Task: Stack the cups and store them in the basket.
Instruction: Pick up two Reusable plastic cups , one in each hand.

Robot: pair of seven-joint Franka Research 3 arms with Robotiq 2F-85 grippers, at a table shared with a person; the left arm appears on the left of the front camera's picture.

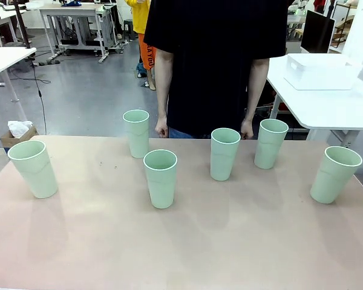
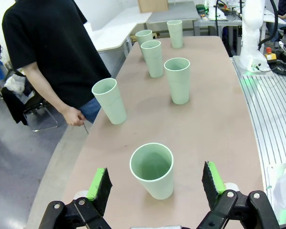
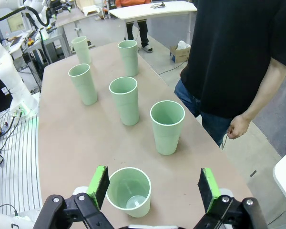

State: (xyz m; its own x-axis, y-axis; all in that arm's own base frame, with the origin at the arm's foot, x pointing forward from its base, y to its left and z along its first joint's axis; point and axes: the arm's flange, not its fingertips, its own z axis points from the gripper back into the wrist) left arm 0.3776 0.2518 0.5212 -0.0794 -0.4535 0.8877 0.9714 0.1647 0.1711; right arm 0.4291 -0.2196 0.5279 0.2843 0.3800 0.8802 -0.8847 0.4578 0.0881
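Several pale mint-green cups stand upright and apart on the table, from the leftmost cup (image 1: 33,169) through a middle cup (image 1: 161,178) to the rightmost cup (image 1: 334,174). The white basket (image 1: 322,71) sits on a separate white table at the back right. My left gripper (image 2: 156,183) is open, hovering above the leftmost cup (image 2: 152,169), whose mouth lies between the green pads (image 2: 100,183). My right gripper (image 3: 154,187) is open too, over the rightmost cup (image 3: 128,191), which lies toward its left pad (image 3: 99,185).
A person in a black shirt stands at the far edge, hands (image 1: 162,128) hanging just behind the table. The white side table (image 1: 351,109) bearing the basket stands off the far right corner. Bare tabletop (image 1: 181,241) stretches along the near side.
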